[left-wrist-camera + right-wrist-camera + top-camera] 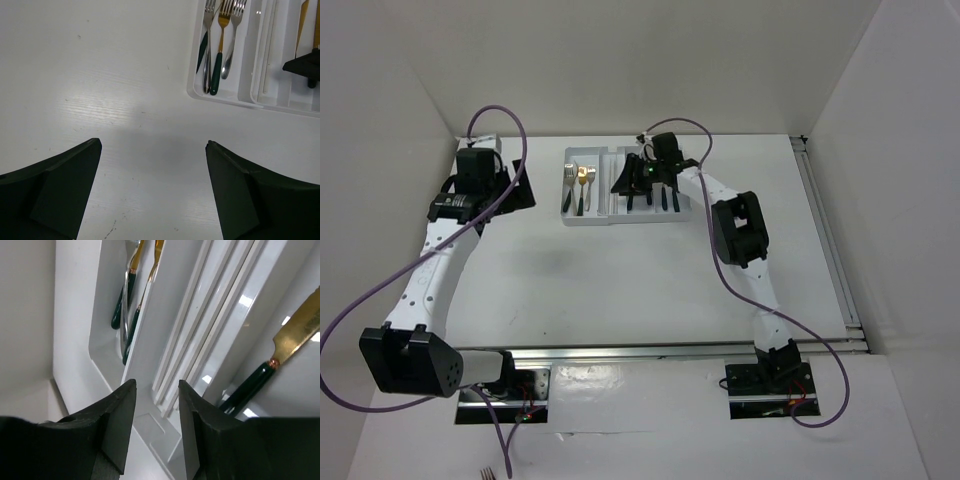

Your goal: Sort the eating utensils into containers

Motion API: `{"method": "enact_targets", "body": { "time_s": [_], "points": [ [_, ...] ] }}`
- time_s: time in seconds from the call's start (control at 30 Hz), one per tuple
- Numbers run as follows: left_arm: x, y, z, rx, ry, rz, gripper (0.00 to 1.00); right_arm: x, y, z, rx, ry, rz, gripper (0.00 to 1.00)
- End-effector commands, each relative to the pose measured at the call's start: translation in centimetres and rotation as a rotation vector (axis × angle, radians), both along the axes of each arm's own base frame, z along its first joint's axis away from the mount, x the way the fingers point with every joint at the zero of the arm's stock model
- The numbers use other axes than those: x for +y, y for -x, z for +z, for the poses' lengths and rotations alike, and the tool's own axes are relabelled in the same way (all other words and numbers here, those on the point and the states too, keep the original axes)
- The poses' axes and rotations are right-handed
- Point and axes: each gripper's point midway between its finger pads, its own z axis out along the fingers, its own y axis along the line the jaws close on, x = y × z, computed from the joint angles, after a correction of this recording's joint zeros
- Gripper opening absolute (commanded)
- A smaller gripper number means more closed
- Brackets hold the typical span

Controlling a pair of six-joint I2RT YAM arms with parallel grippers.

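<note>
Presently the right gripper [157,390] hangs part-open, empty, over the flat white plastic organiser tray [75,300]. Its thin pale chopsticks [200,330] lie slotted just beyond the fingertips, running toward upper right. The left gripper [153,142] gapes wide, farther off.

From above, the right gripper [628,180] covers the middle of the tray [590,221], so whatever lies under it is hidden, and the utensils [582,185] beside it are too small to tell fork from spoon. At the bottom edge a few tines [495,472] poke in, the rest cut off; probably a fork. In the left wrist view the tray runs out at the top and right edges, the forks [216,72] lose their tine tips at the top, and the chopsticks [267,50] are faint against the white. In the right wrist view the knife [295,335] loses its blade tip at the right edge, and the chopsticks run out at the top.
</note>
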Motion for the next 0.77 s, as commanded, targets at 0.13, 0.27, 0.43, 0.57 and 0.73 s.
{"method": "enact_targets", "body": {
  "time_s": [0.13,0.27,0.43,0.57,0.73],
  "points": [
    [-3.8,0.4,-0.5,-0.042,0.109,-0.211,1.0,-3.4,1.2,13.6,-0.53,0.141,0.019,0.49],
    [-4.5,0.0,-2.5,0.006,0.154,-0.217,1.0,-8.3,3.2,13.0,-0.565,0.309,-0.01,0.51],
    [-3.8,-0.6,-7.2,0.134,0.123,-0.194,1.0,-16.4,5.8,11.9,-0.515,0.434,-0.102,0.57],
    [-4.5,-1.0,-8.4,0.142,0.096,-0.239,1.0,-21.6,8.1,9.3,-0.426,0.497,-0.181,0.59],
    [-5.1,-0.3,-10.5,0.185,0.088,-0.293,1.0,-24.2,11.1,6.4,-0.368,0.545,-0.174,0.64]
  ]
}}
